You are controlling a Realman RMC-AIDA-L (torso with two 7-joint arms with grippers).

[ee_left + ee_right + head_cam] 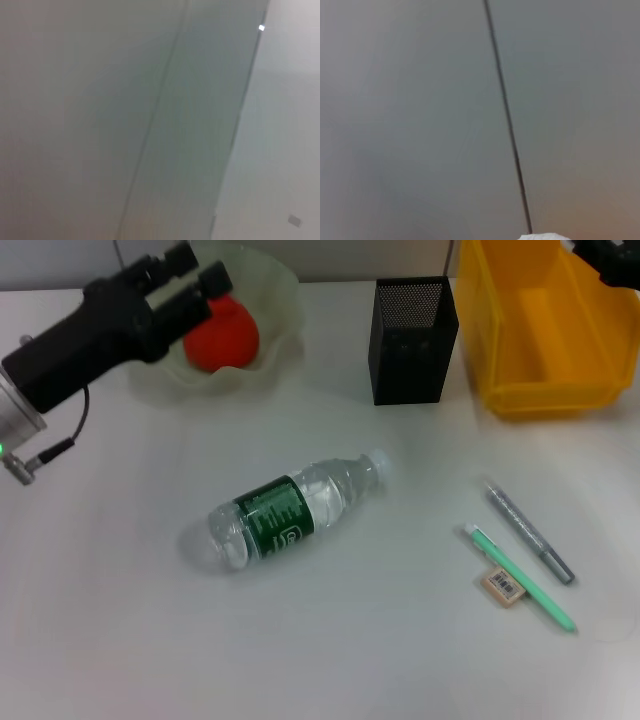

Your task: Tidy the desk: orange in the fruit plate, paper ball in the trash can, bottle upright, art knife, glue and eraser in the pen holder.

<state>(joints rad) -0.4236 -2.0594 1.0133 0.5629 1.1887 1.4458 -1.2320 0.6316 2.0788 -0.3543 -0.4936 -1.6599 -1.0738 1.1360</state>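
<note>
Orange (222,332) is seen lying in fruit plate (275,295) | left gripper (190,280) over it, fingers spread, best lifted straight clear | paper ball (543,236) pinched by right gripper above trash can (530,340), to be dropped inside.

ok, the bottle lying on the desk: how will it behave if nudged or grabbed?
The bottle lies on its round side, so it probably rolls when nudged. It looks empty, so likely light for its size. The clear smooth plastic may slip or flex under the fingers.
</note>
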